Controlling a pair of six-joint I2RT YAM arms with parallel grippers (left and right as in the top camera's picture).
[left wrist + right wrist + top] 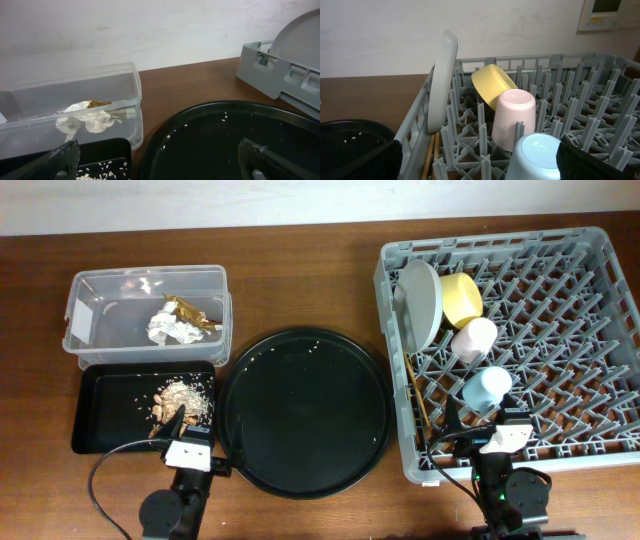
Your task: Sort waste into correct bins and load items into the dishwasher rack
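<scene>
The grey dishwasher rack (560,310) holds the grey-green plate (420,302) on edge, the yellow bowl (459,298), the pink cup (473,338), the light blue cup (487,388) and the chopsticks (416,392) along its left wall. The clear tub (95,300) holds crumpled white paper (168,330) and a gold foil wrapper (190,311). The black tray (100,415) holds food scraps with rice (180,398). My left gripper (160,162) is open and empty over the tray's near edge. My right gripper (480,160) is open and empty at the rack's near edge, by the blue cup (535,157).
A large round black tray (305,410) with a few rice grains lies between the bins and the rack. Cables run from both arm bases at the table's front edge. A pale wall stands behind the table.
</scene>
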